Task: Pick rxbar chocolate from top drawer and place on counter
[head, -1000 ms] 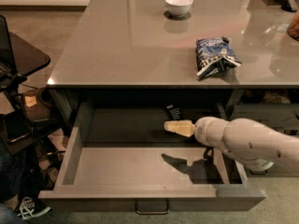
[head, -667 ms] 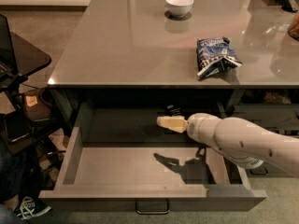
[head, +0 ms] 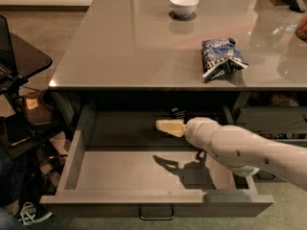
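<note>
The top drawer stands pulled open below the counter, with its metal handle at the front. A small dark object with light marks, likely the rxbar chocolate, lies at the drawer's back in shadow, partly hidden behind my gripper. My gripper is cream-coloured and points left inside the drawer, above its floor, just in front of and slightly left of that dark object. The white arm reaches in from the right and casts a shadow on the drawer floor.
A blue-and-white snack bag lies on the counter's right side. A white bowl stands at the counter's back. A black side table with clutter beneath stands at the left. Narrower drawers are at the right.
My gripper has moved left and a little deeper toward the drawer's back. The drawer, bag and bowl have not moved.
</note>
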Motion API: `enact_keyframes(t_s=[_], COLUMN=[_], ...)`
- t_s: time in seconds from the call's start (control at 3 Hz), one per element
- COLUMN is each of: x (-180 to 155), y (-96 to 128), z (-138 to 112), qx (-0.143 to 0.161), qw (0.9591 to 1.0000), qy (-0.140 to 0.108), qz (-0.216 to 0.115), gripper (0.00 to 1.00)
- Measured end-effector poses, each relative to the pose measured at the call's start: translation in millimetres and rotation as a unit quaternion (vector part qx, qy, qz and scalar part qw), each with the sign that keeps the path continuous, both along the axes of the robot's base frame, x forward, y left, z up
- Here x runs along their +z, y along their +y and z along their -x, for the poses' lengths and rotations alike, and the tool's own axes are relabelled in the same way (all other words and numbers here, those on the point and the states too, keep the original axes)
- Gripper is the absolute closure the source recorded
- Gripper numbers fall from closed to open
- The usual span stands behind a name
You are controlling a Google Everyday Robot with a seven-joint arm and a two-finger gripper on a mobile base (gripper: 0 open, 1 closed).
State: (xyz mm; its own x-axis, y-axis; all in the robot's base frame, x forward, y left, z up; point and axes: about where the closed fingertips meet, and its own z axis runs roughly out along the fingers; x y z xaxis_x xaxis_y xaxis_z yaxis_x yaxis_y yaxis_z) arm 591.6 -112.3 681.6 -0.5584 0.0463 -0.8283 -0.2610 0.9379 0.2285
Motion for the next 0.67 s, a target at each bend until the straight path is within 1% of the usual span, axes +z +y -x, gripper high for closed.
enact_keyframes(t_s=[0.33, 0.67], x=[13.6, 13.5], y=[2.4, 2.1], z=[-11.3, -11.3], qx=[-0.018, -0.018], qw=[0.9994, 0.9994], qy=[-0.029, -0.029], qz=[0.003, 0.003], gripper=[0.00, 0.00])
